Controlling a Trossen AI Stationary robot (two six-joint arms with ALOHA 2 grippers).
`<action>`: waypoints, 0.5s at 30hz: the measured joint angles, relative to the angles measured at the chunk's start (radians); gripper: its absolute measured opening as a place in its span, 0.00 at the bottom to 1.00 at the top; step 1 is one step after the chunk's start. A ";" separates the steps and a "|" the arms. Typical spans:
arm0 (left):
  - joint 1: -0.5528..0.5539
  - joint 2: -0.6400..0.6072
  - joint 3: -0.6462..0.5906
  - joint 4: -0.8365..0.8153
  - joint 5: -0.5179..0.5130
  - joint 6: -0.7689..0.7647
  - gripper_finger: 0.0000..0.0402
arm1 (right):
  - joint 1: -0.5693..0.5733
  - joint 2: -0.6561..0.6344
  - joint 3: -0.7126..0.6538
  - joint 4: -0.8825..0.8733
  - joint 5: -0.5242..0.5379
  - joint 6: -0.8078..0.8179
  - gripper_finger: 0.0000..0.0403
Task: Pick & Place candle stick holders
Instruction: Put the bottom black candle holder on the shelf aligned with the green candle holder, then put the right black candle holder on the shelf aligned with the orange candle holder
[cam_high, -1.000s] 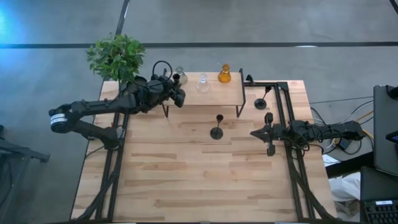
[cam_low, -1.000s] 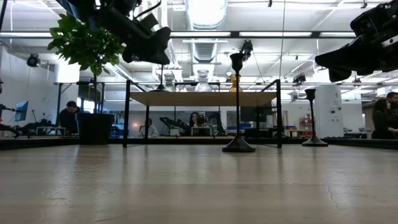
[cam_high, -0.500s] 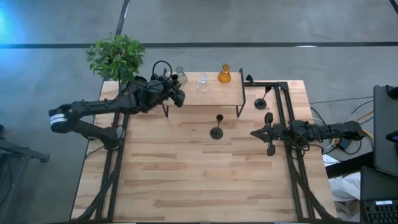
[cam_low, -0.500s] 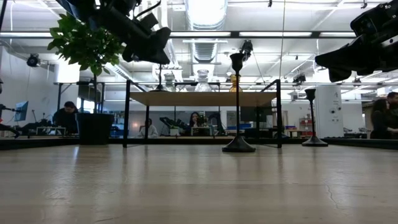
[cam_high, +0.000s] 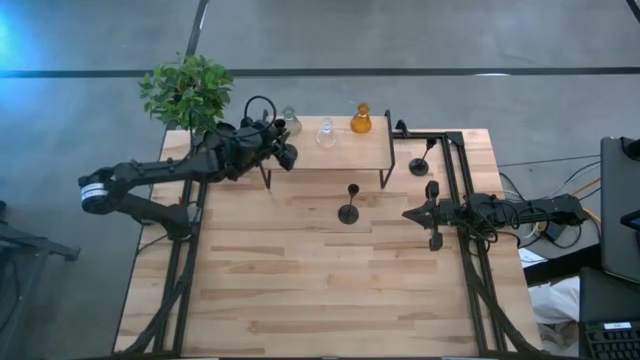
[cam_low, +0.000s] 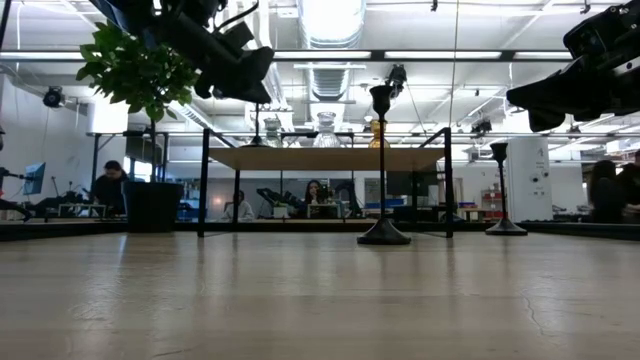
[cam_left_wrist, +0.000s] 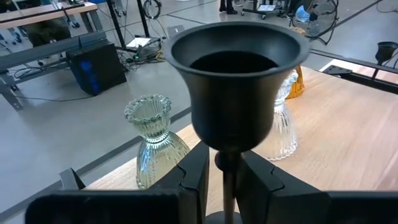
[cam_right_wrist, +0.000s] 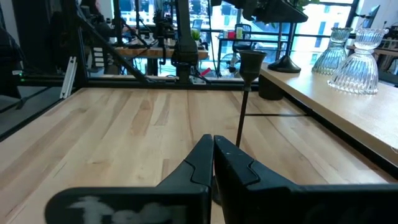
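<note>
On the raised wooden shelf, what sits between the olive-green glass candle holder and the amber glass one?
The clear ribbed glass candle holder stands between the olive-green glass holder and the amber glass holder on the shelf, seen in the high view.

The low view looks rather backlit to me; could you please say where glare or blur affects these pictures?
Low view: bright ceiling lights leave the left tool and the slim black candle holder as silhouettes. Left wrist view: the held black cup looms large, the floor behind is soft. High view: a blue glow at the left edge.
</note>
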 joint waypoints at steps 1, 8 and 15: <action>0.002 0.000 0.000 0.000 0.004 0.000 0.17 | 0.000 0.000 0.000 0.000 0.000 0.000 0.02; 0.004 0.000 0.000 -0.001 0.054 -0.002 0.18 | 0.000 0.000 0.000 0.000 0.000 0.000 0.02; 0.004 0.000 0.000 -0.027 0.053 -0.006 0.34 | 0.000 0.000 0.000 0.000 0.000 0.000 0.02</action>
